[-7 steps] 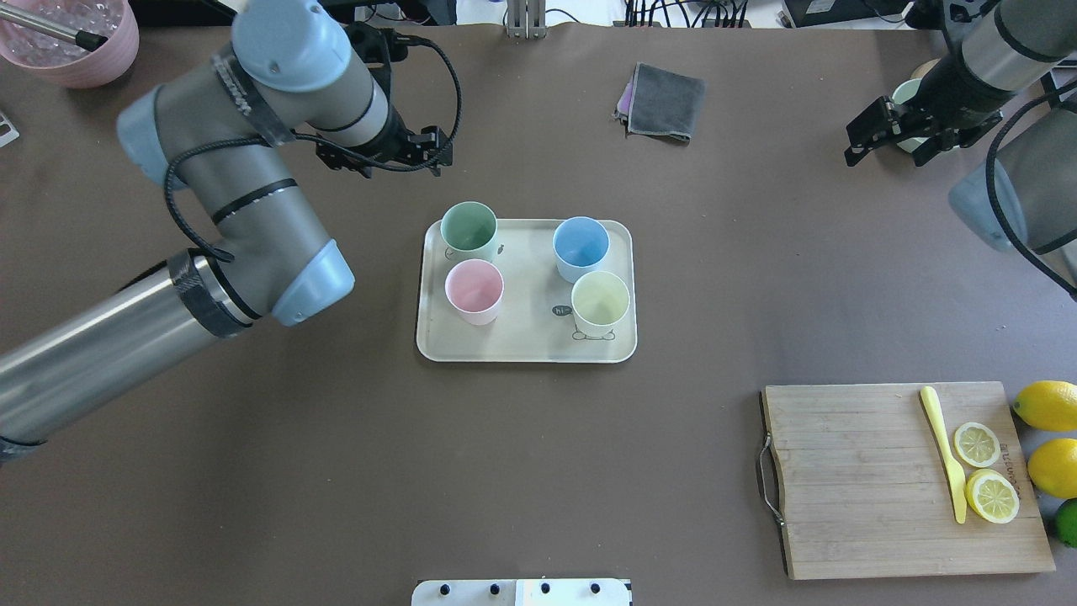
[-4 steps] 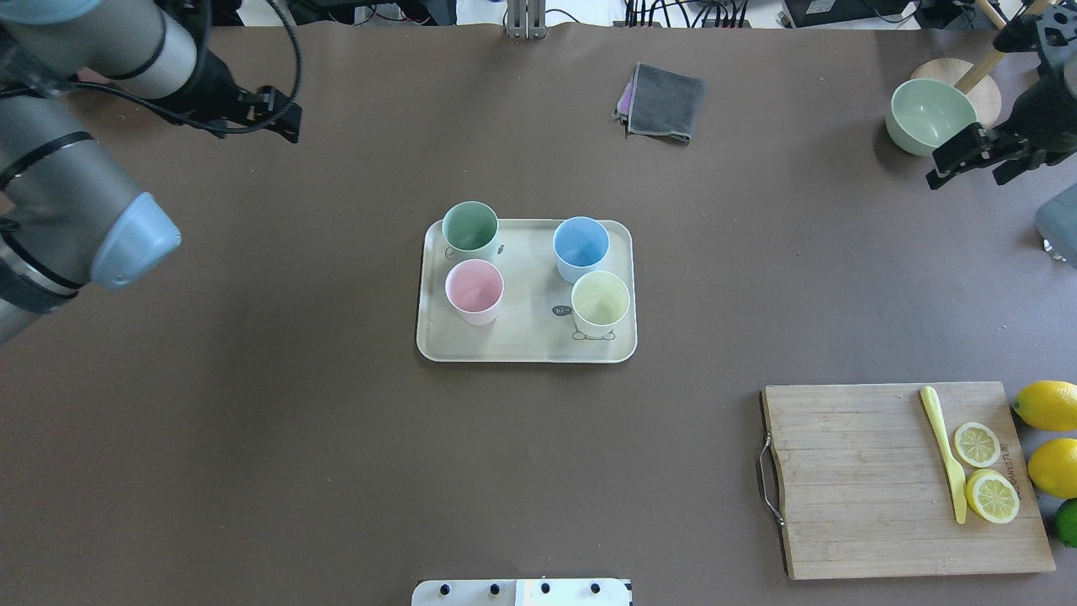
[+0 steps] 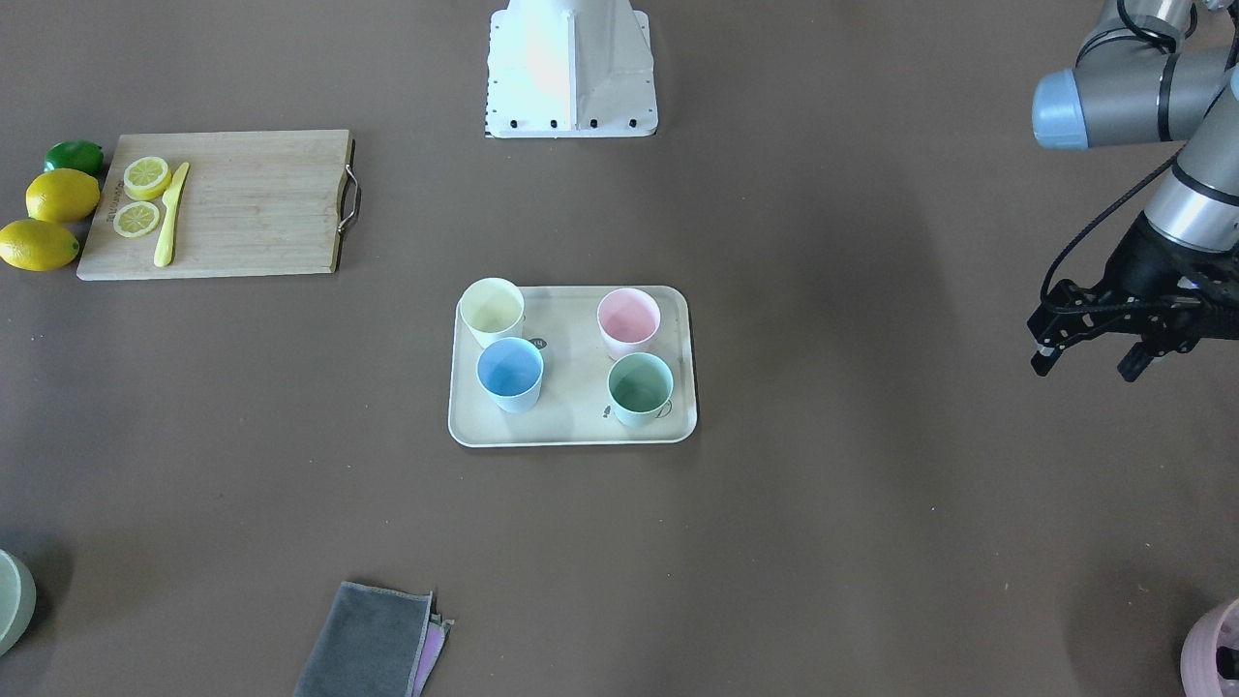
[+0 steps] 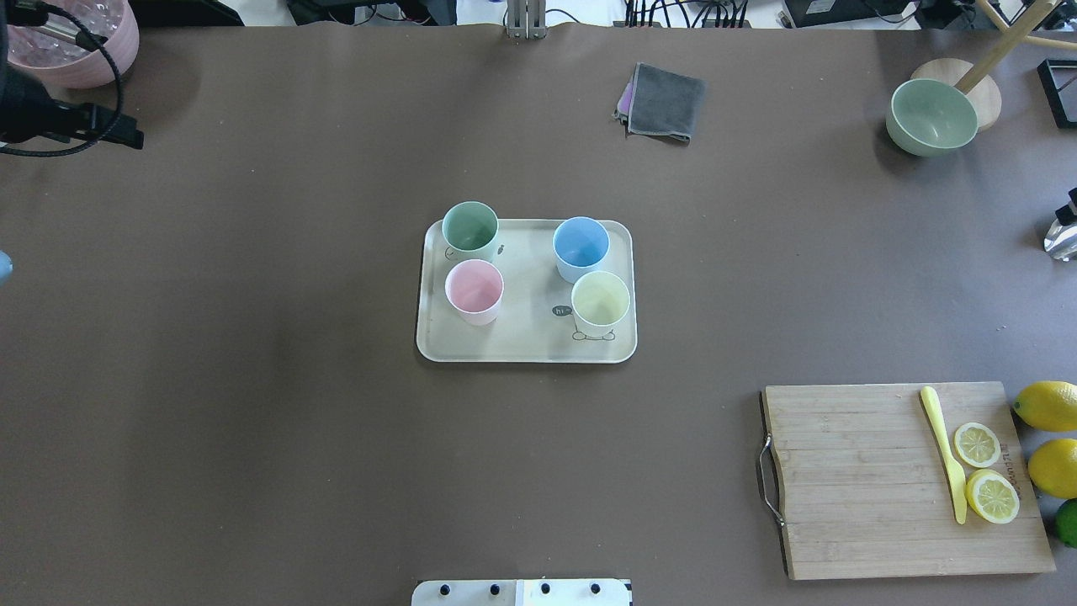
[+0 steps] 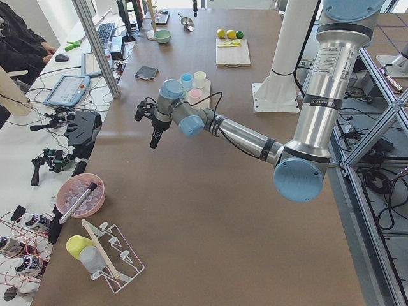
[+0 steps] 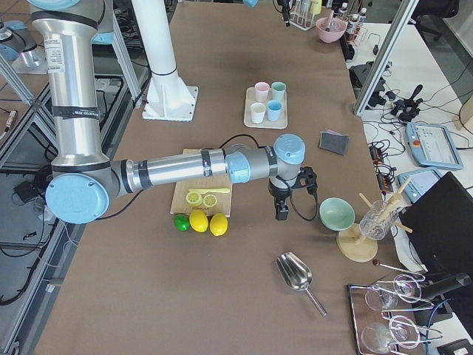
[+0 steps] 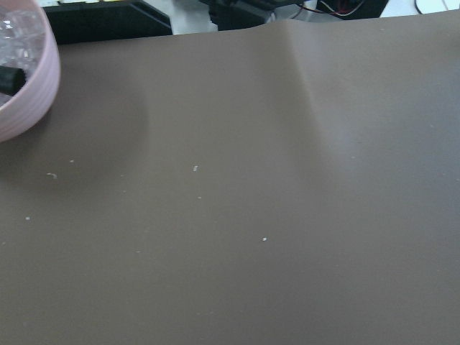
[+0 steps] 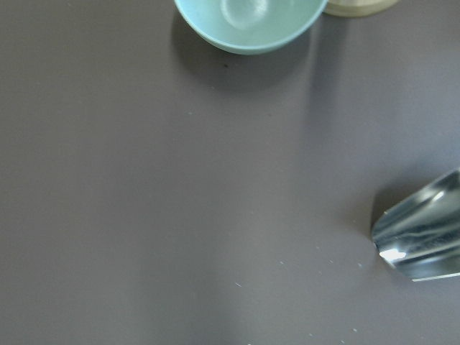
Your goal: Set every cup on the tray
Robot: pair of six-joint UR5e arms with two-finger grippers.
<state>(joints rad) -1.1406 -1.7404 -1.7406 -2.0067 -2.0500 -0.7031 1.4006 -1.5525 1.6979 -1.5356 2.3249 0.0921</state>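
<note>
The cream tray (image 4: 526, 343) lies mid-table. Four cups stand upright on it: mint green (image 4: 469, 227), light blue (image 4: 580, 246), pale pink (image 4: 474, 289) and pale yellow (image 4: 600, 300). The front-facing view shows the same tray (image 3: 571, 428) and cups. My left gripper (image 3: 1084, 360) is open and empty, high over the table's far left, well away from the tray; it also shows at the overhead view's left edge (image 4: 109, 130). My right gripper (image 6: 282, 210) shows only in the exterior right view, near the green bowl; it is open.
A wooden cutting board (image 4: 858, 480) with lemon slices and a yellow knife lies front right, whole lemons (image 4: 1047, 404) beside it. A grey cloth (image 4: 665, 101), a pale green bowl (image 4: 931, 116), a metal scoop (image 4: 1062, 237) and a pink pot (image 4: 80, 46) stand around the edges.
Both arms have drawn outward from the tray: the left one to the far left edge, the right one out of the overhead view. The cups and tray have not moved.
</note>
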